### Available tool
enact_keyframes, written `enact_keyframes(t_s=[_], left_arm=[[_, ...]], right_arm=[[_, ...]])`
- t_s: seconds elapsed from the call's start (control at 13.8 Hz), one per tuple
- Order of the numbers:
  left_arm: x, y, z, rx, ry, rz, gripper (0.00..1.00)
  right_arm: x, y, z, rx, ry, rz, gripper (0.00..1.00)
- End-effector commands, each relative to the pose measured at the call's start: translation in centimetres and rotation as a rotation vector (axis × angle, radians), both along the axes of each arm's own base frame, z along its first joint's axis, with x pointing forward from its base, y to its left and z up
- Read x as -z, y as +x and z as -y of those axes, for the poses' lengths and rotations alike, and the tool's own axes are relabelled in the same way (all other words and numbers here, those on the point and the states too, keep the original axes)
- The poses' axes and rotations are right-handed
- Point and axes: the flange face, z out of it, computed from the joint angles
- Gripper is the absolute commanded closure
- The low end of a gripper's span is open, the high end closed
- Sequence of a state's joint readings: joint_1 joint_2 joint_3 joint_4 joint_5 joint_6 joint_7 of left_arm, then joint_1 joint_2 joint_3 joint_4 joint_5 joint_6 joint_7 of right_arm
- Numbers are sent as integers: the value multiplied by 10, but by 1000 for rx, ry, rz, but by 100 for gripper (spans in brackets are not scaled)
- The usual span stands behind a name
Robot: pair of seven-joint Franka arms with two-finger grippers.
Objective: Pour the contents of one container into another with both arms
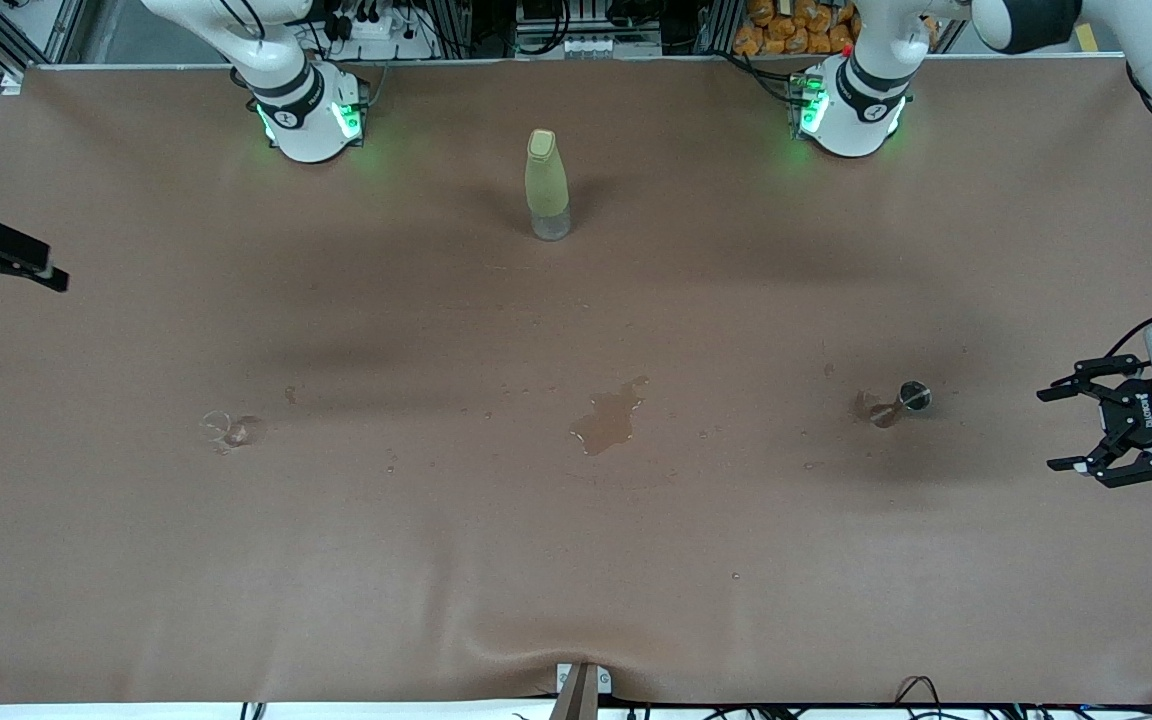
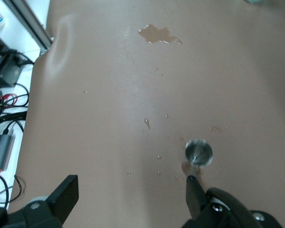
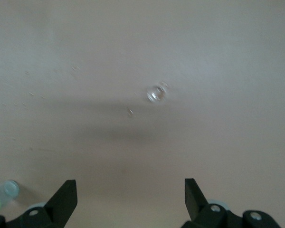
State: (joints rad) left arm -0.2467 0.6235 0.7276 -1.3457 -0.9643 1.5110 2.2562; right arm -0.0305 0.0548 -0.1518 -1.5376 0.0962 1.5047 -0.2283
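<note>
The tiny clear cup [image 1: 226, 430] stands on the brown table toward the right arm's end; the right wrist view shows this clear cup [image 3: 156, 93] as a faint glassy ring. The silvery metal cone cup [image 1: 911, 398] stands toward the left arm's end, and the left wrist view looks down into this metal cup [image 2: 198, 153] by its round rim. My left gripper [image 1: 1048, 430] hangs open beside the metal cup, apart from it, holding nothing. At the table's right-arm end, well away from the clear cup, my right gripper [image 3: 128, 190] is open and empty.
A tall yellow-green bottle [image 1: 547, 185] stands upright midway between the two arm bases. A puddle of spilled liquid [image 1: 611, 418] lies in the middle of the table, with small droplets scattered around it and near the metal cup.
</note>
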Motion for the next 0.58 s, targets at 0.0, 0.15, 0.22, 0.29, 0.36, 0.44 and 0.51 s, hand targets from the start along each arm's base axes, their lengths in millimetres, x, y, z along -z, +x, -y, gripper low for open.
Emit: enact_keyframes(t_s=[0.0, 0.15, 0.22, 0.29, 0.36, 0.44, 0.51], left_arm=[[-13, -4, 11, -82, 38, -61, 0], [-35, 3, 24, -116, 99, -78, 0], [-36, 4, 31, -137, 110, -97, 0], [-41, 4, 39, -181, 138, -122, 0], [-54, 3, 43, -259, 165, -145, 0], [-63, 2, 48, -334, 195, -169, 0], [-68, 2, 54, -393, 214, -191, 0]], right_arm=[[9, -10, -4, 124, -83, -58, 0], [4, -9, -4, 133, -85, -48, 0], [3, -6, -6, 126, -89, -43, 0], [2, -3, -7, 120, -91, -38, 0], [2, -2, -8, 117, -89, -38, 0], [2, -1, -16, 103, -88, -35, 0], [2, 0, -21, 94, -87, -33, 0]])
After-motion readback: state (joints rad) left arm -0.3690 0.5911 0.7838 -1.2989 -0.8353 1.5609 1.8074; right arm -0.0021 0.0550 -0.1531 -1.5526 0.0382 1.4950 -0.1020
